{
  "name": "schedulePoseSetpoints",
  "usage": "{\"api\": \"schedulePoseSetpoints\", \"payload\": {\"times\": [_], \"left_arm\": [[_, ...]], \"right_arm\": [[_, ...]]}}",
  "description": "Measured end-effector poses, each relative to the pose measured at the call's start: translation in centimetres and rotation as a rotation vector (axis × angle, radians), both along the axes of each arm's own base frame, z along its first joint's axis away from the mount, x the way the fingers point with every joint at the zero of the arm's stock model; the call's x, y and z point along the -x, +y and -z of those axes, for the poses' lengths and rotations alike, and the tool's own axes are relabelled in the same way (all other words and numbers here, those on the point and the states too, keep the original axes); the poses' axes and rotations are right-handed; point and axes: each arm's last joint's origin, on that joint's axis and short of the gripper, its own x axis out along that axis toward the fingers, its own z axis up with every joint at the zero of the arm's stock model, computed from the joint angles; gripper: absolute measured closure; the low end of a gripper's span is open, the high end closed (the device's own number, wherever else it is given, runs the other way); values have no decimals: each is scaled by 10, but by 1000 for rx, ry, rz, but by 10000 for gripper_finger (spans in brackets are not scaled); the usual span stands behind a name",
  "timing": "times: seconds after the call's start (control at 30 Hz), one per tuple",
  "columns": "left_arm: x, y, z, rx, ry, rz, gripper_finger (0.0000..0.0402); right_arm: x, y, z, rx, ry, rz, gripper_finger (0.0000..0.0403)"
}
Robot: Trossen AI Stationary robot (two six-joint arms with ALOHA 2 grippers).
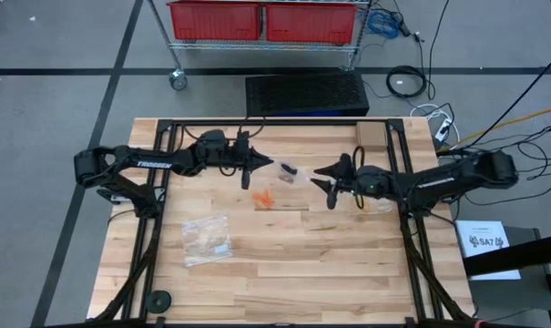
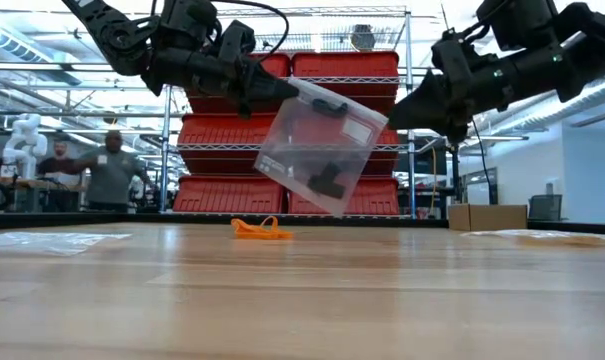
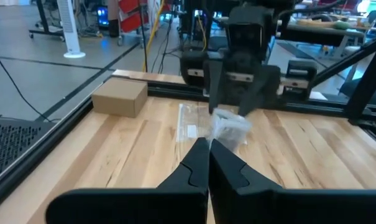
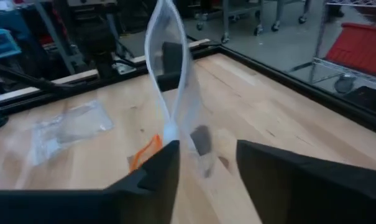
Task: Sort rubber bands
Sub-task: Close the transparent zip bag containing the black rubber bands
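Orange rubber bands [image 2: 261,229] lie heaped; left gripper [image 1: 257,166] pinches bag [image 2: 320,146], right gripper [image 1: 326,180] spread.

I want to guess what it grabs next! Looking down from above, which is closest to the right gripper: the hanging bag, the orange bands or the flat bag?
From the right gripper:
1. Hanging bag, just beside it, toward the left arm.
2. Orange bands, mid-table.
3. Flat bag, far over on the left arm's side.

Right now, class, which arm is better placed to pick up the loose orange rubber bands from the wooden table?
The right. Its end effector is open and empty near the small orange rubber bands, while the left end effector is shut on the clear plastic zip bag of black bands, hanging above the table.
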Motion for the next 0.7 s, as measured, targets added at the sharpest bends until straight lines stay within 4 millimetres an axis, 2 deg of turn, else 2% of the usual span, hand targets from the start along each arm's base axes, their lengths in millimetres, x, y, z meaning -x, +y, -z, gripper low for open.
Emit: {"api": "schedulePoseSetpoints", "payload": {"times": [0.13,0.43,0.7], "left_arm": [[0,0,-1,-2,-11,0,402],[0,0,-1,-3,-15,0,402],[0,0,-1,-3,-14,0,402]], "right_arm": [[-3,0,5,-6,14,-18,218],[-5,8,6,-23,14,-88,218],[-4,9,7,-52,23,-88,197]]}}
